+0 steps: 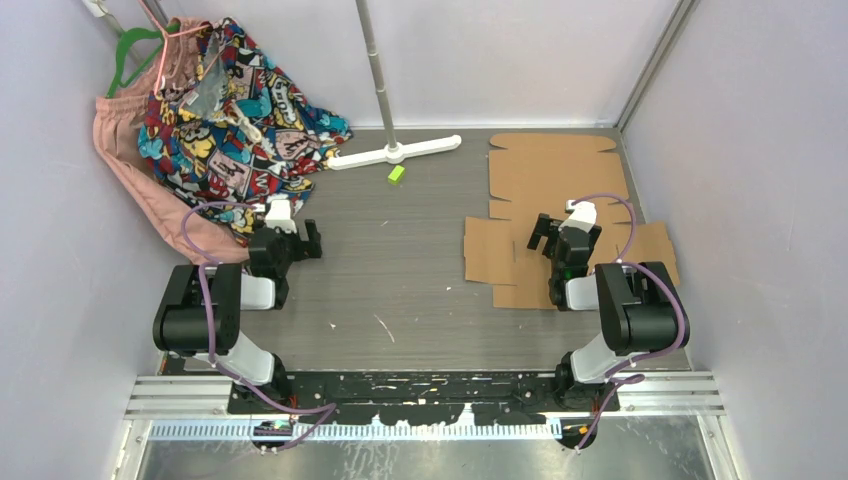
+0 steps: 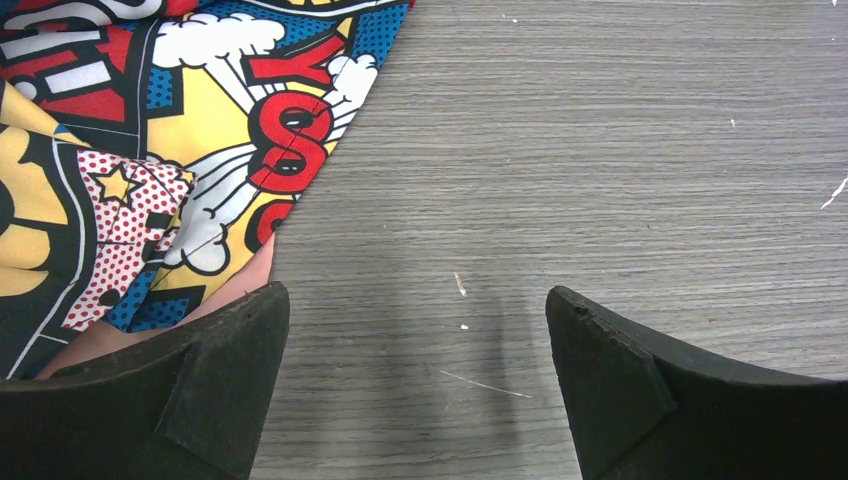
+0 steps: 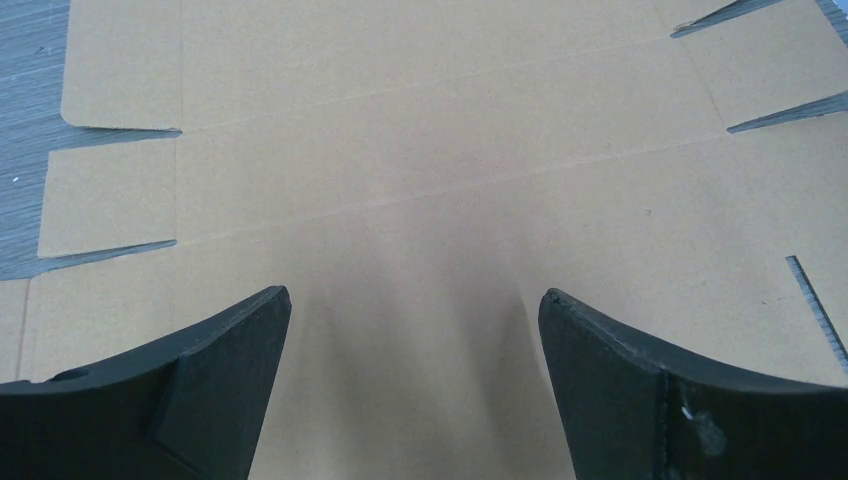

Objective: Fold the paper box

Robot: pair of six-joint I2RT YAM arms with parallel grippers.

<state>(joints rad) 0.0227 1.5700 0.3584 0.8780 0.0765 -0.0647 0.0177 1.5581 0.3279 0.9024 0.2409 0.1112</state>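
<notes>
Jaws spread and empty, the right gripper (image 3: 414, 300) is hovering over the flat paper box (image 3: 430, 150) and should be targeting a flap edge.

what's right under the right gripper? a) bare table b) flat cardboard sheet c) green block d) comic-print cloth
b: in the right wrist view the right gripper hangs open over the flat, unfolded cardboard.
</notes>
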